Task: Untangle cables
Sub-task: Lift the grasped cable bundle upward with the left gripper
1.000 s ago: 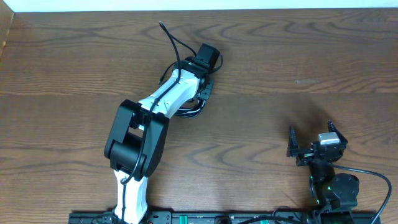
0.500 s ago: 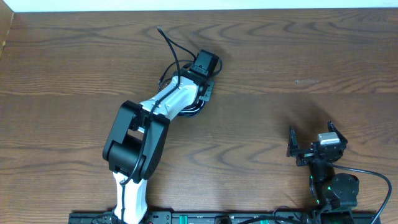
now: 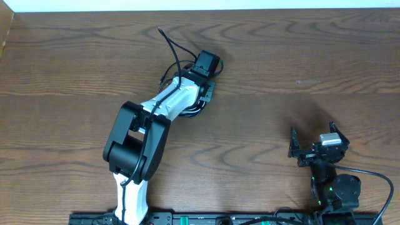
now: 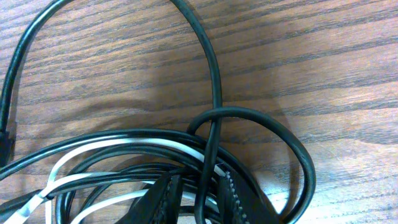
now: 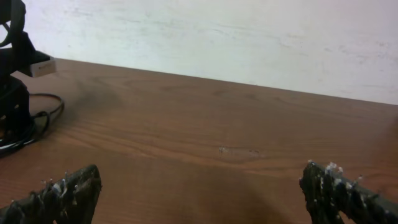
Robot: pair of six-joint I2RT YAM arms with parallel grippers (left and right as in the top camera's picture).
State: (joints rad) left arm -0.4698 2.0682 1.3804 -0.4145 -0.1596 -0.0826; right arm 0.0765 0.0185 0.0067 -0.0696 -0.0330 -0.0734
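The cables lie in a tangled heap [image 3: 195,107] under my left wrist, left of the table's middle. One black cable [image 3: 170,47] runs out of the heap toward the far edge. In the left wrist view, black loops [image 4: 298,155] and a white cable [image 4: 93,152] cross each other. My left gripper [image 4: 202,199] is pressed down into the heap, its jaws narrow, with a black strand [image 4: 209,168] between them. My right gripper [image 3: 317,152] stands wide open near the front right, nothing between its fingertips [image 5: 68,190], far from the cables.
The wooden table [image 3: 300,56] ends at a pale wall along the back. A thick black cord [image 3: 375,178] runs from the right arm's base at the front right. In the right wrist view the left arm [image 5: 12,81] shows at the far left.
The left gripper's jaws have narrowed on the heap. The wrist came down slightly. The right arm has not moved.
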